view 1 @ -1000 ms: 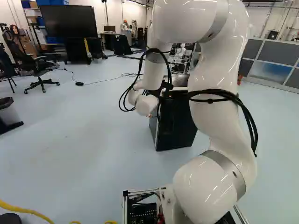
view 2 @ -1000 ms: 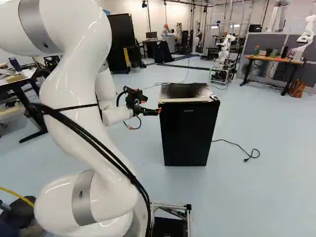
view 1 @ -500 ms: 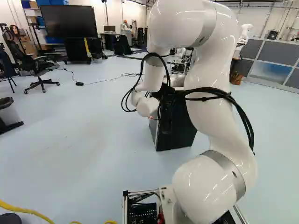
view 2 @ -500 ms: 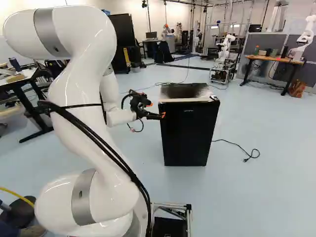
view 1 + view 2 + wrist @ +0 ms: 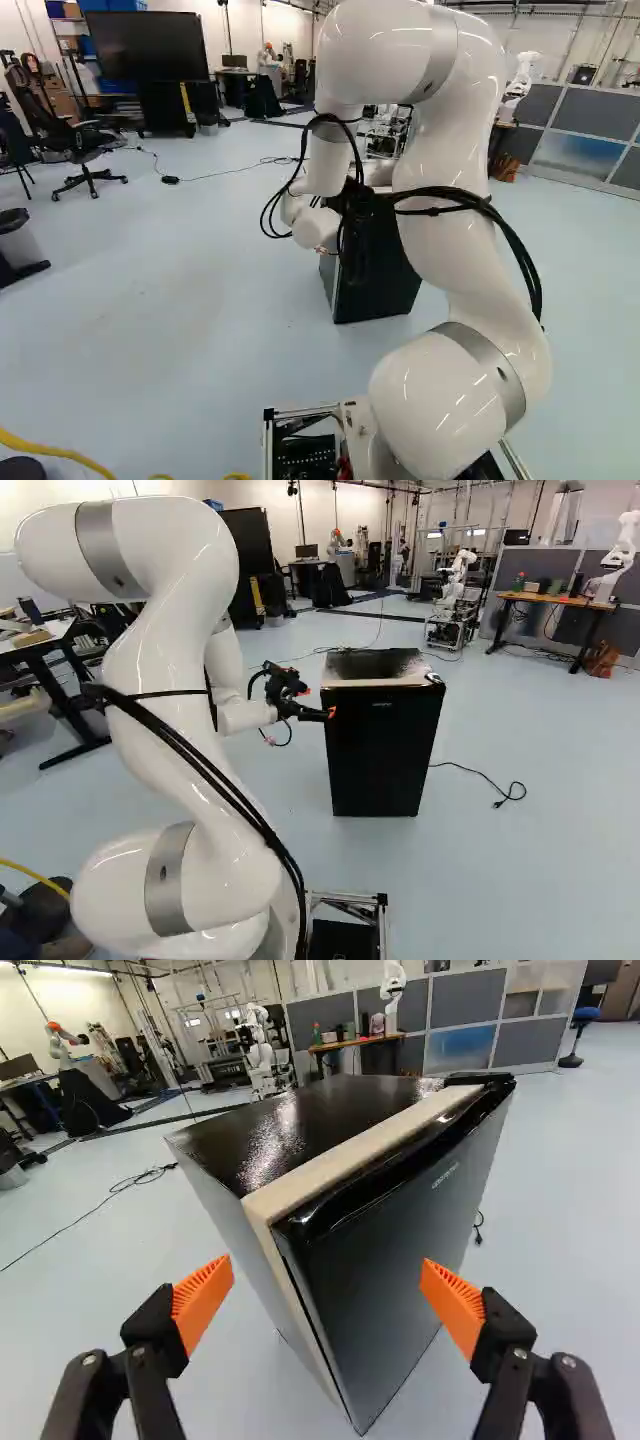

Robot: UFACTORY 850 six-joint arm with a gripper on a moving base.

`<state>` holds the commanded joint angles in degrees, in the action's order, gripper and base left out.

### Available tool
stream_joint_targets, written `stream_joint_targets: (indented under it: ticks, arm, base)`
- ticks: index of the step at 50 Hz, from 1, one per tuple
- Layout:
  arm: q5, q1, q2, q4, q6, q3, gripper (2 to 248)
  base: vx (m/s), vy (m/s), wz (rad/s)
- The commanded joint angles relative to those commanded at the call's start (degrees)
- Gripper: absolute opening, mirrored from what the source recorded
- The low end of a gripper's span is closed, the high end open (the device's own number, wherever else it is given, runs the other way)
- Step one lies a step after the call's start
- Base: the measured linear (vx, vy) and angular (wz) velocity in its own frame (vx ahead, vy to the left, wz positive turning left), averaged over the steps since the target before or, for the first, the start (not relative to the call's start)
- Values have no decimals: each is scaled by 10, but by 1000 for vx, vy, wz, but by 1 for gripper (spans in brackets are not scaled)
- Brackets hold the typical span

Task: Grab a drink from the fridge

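Observation:
The black gripper [image 5: 322, 714] stands at the upper left edge of the fridge [image 5: 385, 750] in the right base view. Seen from the wrist, the gripper [image 5: 328, 1298] is open, its orange pads wide apart with nothing held. The fridge [image 5: 390, 1250] lies ahead, its near corner and door edge showing between the fingers. Its door is closed, with a pale strip along the top behind it. In the left base view the arm partly hides the fridge [image 5: 385, 285]. No drink can be seen.
A power cord with its plug [image 5: 510, 792] lies on the floor beside the fridge. Farther back are a wooden-topped table [image 5: 555, 600] and another robot [image 5: 455, 580] on a wheeled frame. An office chair [image 5: 88, 150] stands at the far left.
The arm has shifted slightly, its gripper moving right and a little down toward the fridge's front in the right base view. The base and fridge have stayed put.

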<state>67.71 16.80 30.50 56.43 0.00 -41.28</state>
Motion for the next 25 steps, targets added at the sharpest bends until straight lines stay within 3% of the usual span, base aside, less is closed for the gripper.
stream_joint_targets:
  ticks: [25]
  arm:
    - [0, -15, 5, 0, 0, -8, 247]
  base:
    - [0, 0, 0]
